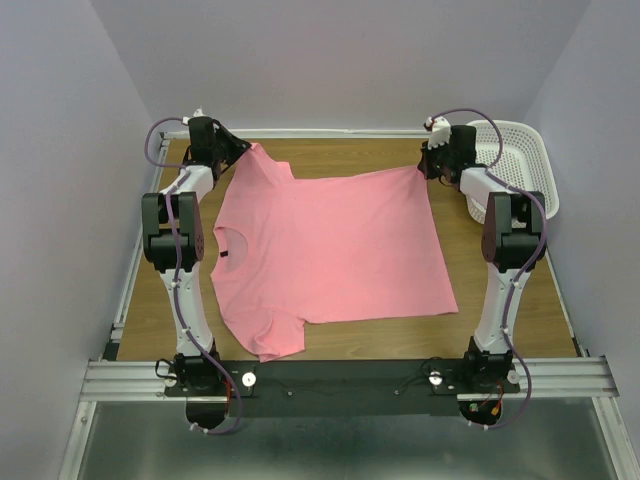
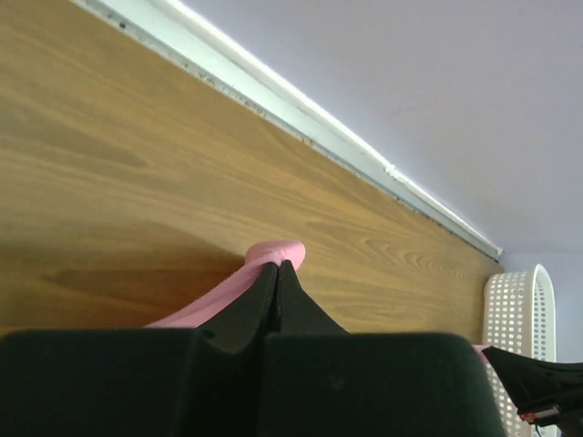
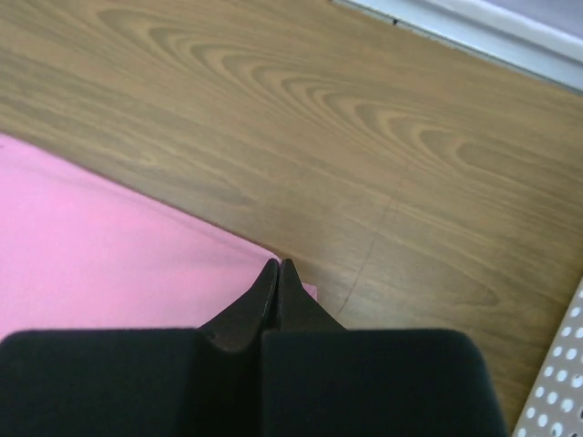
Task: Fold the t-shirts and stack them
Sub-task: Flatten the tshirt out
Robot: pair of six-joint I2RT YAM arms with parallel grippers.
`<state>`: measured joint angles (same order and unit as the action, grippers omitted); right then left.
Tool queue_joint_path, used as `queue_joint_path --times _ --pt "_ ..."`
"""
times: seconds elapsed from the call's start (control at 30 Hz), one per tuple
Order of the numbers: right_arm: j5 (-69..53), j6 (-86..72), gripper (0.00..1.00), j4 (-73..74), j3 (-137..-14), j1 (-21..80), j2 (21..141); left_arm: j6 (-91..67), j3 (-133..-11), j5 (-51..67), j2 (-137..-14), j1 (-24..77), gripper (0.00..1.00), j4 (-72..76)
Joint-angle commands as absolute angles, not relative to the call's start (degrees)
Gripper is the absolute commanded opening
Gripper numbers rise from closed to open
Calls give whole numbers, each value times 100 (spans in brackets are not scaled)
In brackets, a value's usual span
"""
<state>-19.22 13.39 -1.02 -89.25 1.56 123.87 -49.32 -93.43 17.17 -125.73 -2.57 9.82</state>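
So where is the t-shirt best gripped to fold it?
The t-shirt lies flat, collar to the left, so probably its two far corners, pinched from above: the far sleeve, where the left gripper is shut on it, and the far hem corner, in the right gripper.

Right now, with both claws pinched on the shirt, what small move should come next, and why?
Probably lift both far corners a little and draw them toward the near edge. The left gripper and right gripper are each shut on the far edge of the shirt, which lies spread flat, not yet folded.
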Motion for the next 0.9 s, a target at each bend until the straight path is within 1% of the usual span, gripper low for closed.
queue_joint_path --times 0.0,0.13,0.23,0.4,0.6,0.87 --pt "-1547 1178 0 -132 -9272 176 12630 -4729 -9773 1529 -12849 -316 0 606" --pt "-1512 1169 1 -141 -9273 167 12551 -4676 -9721 1740 -12754 -378 0 825" --pt "-1590 1221 1 -141 -9123 158 12428 -4728 -9344 2117 -12543 -430 0 1290" --pt "-1802 1283 1 -141 -8825 167 12085 -4562 -8835 2750 -12156 -439 0 1651" --pt "-1855 1353 1 -141 -8447 158 11743 -4325 -8175 3067 -11611 -448 0 1951" --pt "-1732 1441 1 -141 -8095 114 11347 -4184 -7524 3085 -10996 -545 0 2031"
